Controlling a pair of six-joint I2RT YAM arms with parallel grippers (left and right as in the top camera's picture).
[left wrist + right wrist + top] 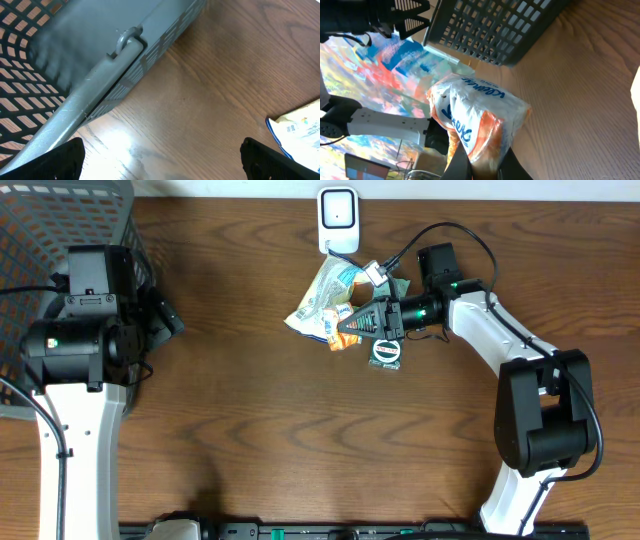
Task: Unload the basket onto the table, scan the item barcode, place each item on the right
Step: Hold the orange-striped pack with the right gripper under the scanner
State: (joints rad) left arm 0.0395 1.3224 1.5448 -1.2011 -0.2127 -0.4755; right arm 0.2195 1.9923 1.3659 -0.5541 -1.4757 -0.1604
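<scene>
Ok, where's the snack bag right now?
Overhead, the snack bag is top centre, just below the white scanner, lying on the table and far right of the grey basket.

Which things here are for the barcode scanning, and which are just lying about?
For the job: tissue pack, held by the right fingers; white scanner.
Lying about: grey basket; small dark object beside the tissue pack.

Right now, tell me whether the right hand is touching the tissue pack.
Touching. The right wrist view shows the right hand pinched shut on the tissue pack at its lower edge, with no gap between them.
</scene>
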